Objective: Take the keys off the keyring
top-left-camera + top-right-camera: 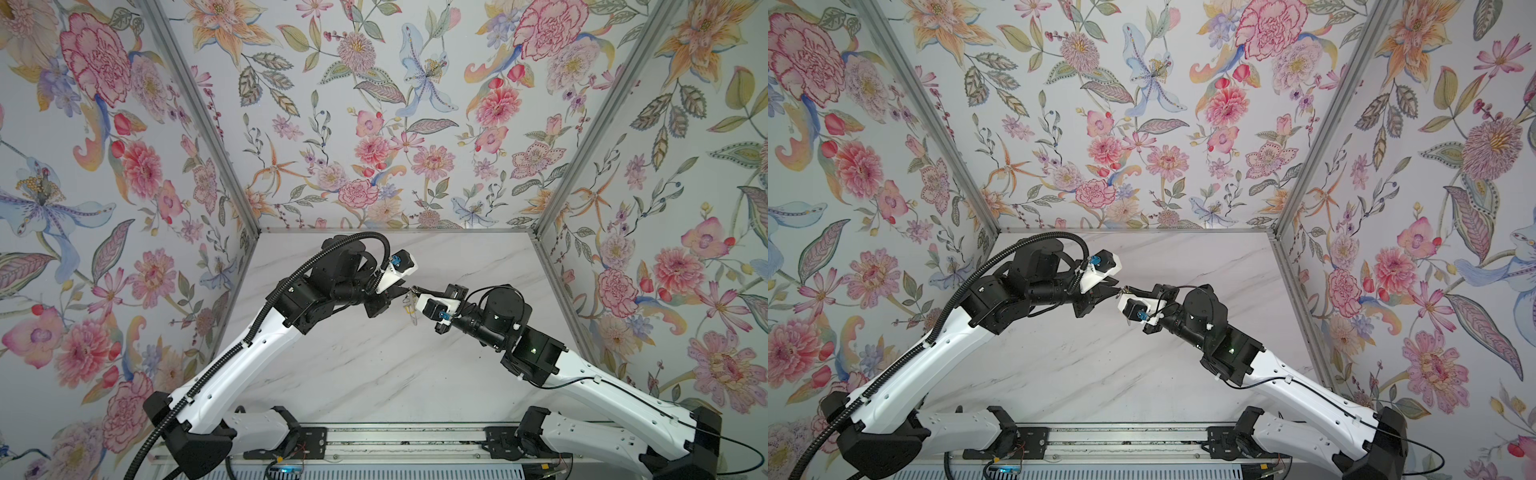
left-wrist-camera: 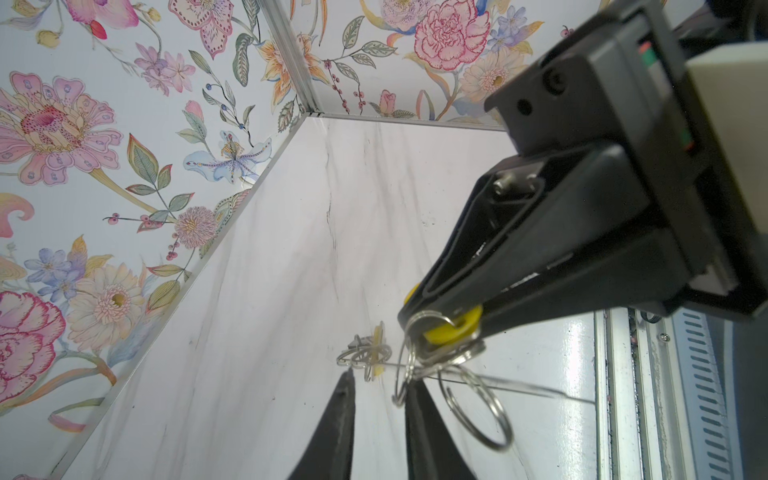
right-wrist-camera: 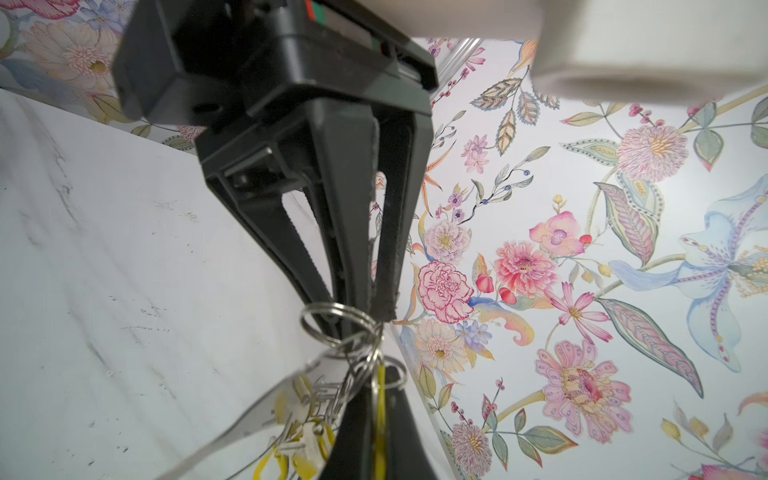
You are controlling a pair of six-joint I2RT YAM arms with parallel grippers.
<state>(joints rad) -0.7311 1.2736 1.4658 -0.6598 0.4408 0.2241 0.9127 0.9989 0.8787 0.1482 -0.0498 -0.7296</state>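
Observation:
Both arms meet above the middle of the marble table. My right gripper (image 3: 380, 399) is shut on the yellow tag (image 2: 451, 328) of one key. From it hang several silver split rings (image 2: 478, 407), the grey strip of the keyring (image 3: 257, 411) and more keys (image 3: 307, 444) with yellow tags. In a top view the bunch of keys (image 1: 409, 307) dangles between the two tips. My left gripper (image 2: 382, 376) stands narrowly open at the rings. One ring (image 2: 401, 374) lies against the inside of one finger (image 2: 419, 415). From the right wrist view its tips (image 3: 386, 309) sit at the top ring (image 3: 307, 322).
The white marble table (image 1: 374, 374) lies well below the hanging bunch. Floral walls with aluminium posts (image 1: 232, 178) (image 1: 582, 166) close in the back and sides. The arms' base rail (image 1: 395, 436) runs along the front edge.

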